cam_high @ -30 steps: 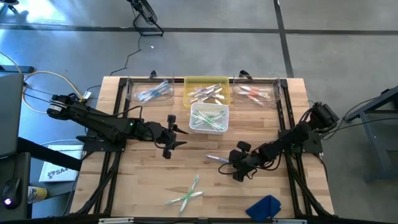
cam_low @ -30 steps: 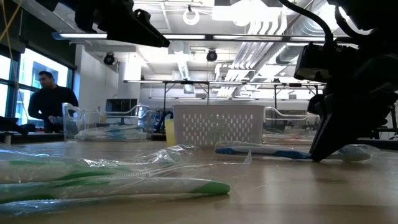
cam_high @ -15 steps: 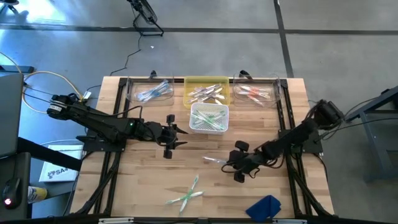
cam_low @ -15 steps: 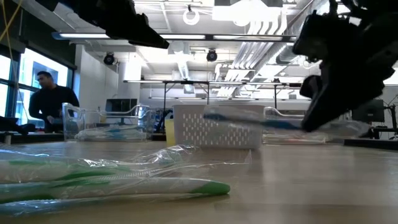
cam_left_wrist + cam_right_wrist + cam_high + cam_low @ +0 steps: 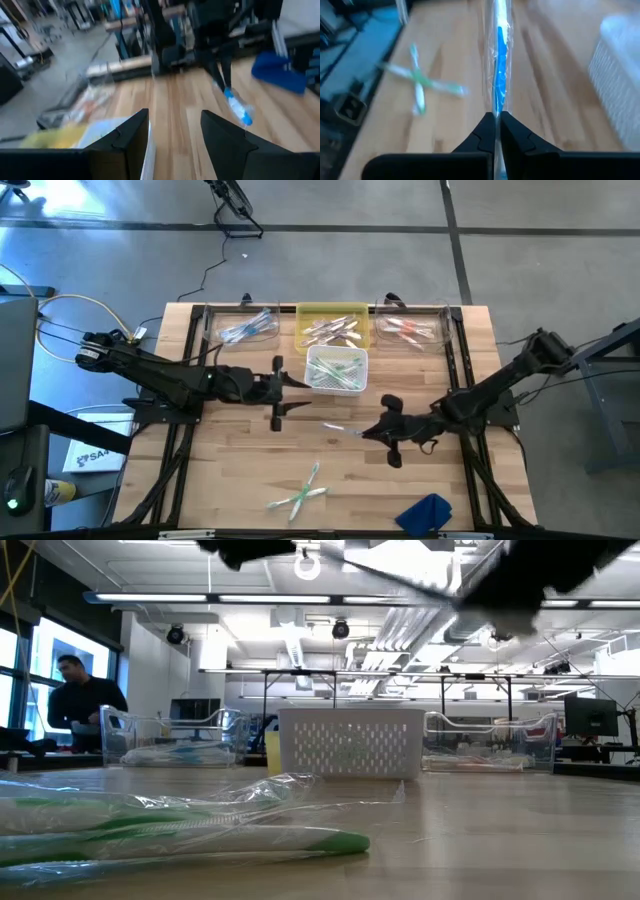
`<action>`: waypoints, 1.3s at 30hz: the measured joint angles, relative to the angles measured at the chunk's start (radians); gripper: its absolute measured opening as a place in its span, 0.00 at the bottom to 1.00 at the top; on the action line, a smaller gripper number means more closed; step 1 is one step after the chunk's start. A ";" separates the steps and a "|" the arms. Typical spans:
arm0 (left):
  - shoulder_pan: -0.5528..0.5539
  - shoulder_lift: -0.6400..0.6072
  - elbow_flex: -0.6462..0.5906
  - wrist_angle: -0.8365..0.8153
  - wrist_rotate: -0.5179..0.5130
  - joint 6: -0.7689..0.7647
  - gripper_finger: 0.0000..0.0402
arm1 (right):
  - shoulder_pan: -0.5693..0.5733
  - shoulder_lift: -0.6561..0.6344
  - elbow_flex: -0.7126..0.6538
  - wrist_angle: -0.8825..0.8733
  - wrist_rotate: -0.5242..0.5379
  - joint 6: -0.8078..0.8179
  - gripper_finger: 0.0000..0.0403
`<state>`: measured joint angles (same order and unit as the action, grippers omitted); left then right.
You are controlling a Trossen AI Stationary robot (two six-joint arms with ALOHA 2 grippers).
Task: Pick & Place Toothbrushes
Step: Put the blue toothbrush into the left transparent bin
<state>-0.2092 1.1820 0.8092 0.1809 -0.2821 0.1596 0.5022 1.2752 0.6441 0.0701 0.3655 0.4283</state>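
Observation:
My right gripper [image 5: 365, 431] hangs over the table's middle, shut on a blue-and-white toothbrush [image 5: 498, 60] in clear wrap. The left wrist view shows the same toothbrush [image 5: 237, 107] in the right gripper's fingers. My left gripper [image 5: 175, 137] is open and empty, above the table just left of the white basket [image 5: 336, 370], which holds green toothbrushes. Two wrapped green toothbrushes [image 5: 300, 492] lie crossed on the table near its front edge. At the far edge stand a clear bin [image 5: 240, 328] with blue toothbrushes, a yellow bin [image 5: 332, 328] and a clear bin [image 5: 410, 330] with red ones. My right gripper pinches the wrapped toothbrush by its near end [image 5: 496, 107] between the two fingertips. The fingers come from the table's right, slanting down, and lie along the brush. The brush sticks out ahead of them toward the table's left, lifted clear of the wood.
A blue cloth [image 5: 425, 512] lies at the front right corner. The basket and the row of bins fill the far middle. Bare wood shows between the two grippers and the green toothbrushes. A person [image 5: 82, 705] stands in the room behind the table.
My right gripper has risen from the table with the blue toothbrush, which lay on the wood and now hangs clear. The gripper has tipped closer to level and stayed shut. My left gripper has risen a little and rolled.

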 joint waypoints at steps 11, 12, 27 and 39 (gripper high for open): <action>0.000 0.000 0.011 0.186 0.079 -0.007 0.44 | 0.000 -0.123 0.001 0.296 0.062 -0.335 0.01; 0.000 0.006 0.011 0.205 0.097 -0.007 0.44 | -0.002 -0.123 0.001 0.325 0.077 -0.362 0.01; 0.000 0.216 0.010 0.629 0.116 -0.008 0.44 | -0.034 -0.114 0.002 0.404 0.081 -0.433 0.01; -0.002 0.290 0.023 0.711 0.175 -0.060 0.44 | -0.034 -0.114 0.002 0.400 0.116 -0.449 0.01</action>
<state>-0.2108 1.4723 0.8318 0.8917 -0.1072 0.0997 0.4686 1.1610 0.6456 0.4700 0.4812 -0.0210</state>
